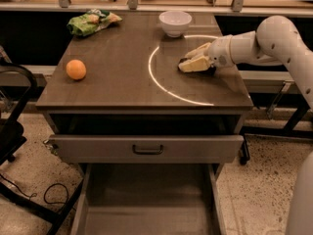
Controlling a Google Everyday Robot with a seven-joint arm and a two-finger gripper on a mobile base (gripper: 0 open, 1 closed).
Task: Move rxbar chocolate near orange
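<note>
Arm [274, 33]: reaches in from right, white rounded shell | gripper [194, 64] low over flat dark rxbar chocolate [211, 71] (grip: we cannot tell) | round smooth orange [76, 69] well apart, left

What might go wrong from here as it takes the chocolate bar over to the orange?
The rxbar chocolate lies mostly hidden under the end effector on the right side of the table, so a poor hold could drop it midway. The orange sits near the left edge; a nudge might roll it off.
</note>
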